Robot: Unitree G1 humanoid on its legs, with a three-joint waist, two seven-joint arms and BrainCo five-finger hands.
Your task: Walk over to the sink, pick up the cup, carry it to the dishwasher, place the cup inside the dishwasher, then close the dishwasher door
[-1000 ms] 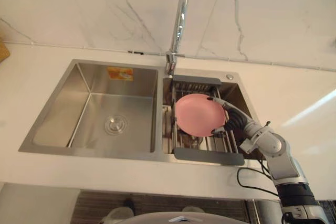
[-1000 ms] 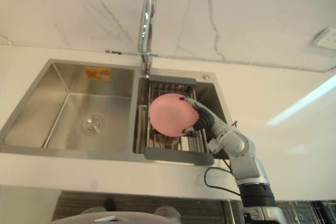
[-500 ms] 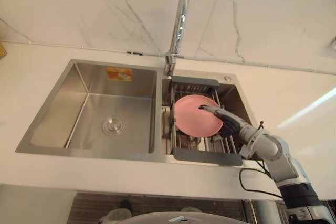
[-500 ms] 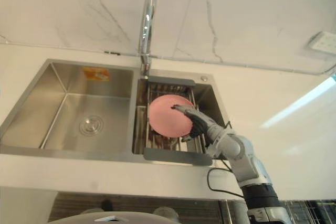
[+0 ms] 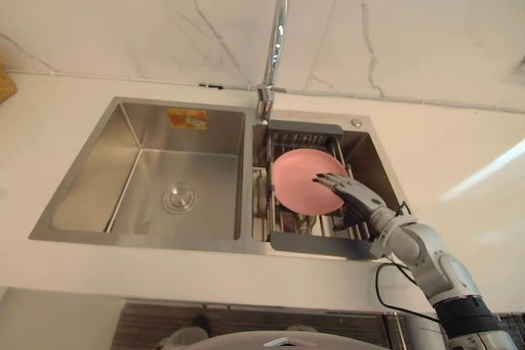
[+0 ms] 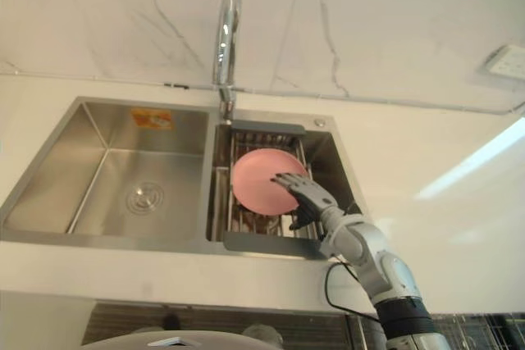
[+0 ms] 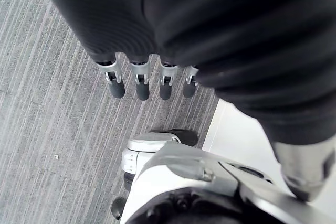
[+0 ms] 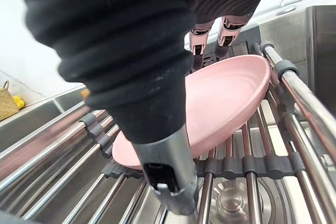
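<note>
Right robot hand (image 5: 354, 196) — fingers straight, spread — rests on the pink plate (image 5: 295, 178) on the rack (image 5: 312, 241)

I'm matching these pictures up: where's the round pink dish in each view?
Left eye view: round pink dish on the metal bar rack, right of centre.
Right eye view: centre.
Right wrist view: past the right hand.
Left wrist view: left hand, grey floor.
Shared landmark: the rack.

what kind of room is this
Most likely a kitchen: a stainless double-bowl sink set in a pale counter, a tall chrome tap behind it, and a pink plate resting on a drying rack over the right bowl.
</note>
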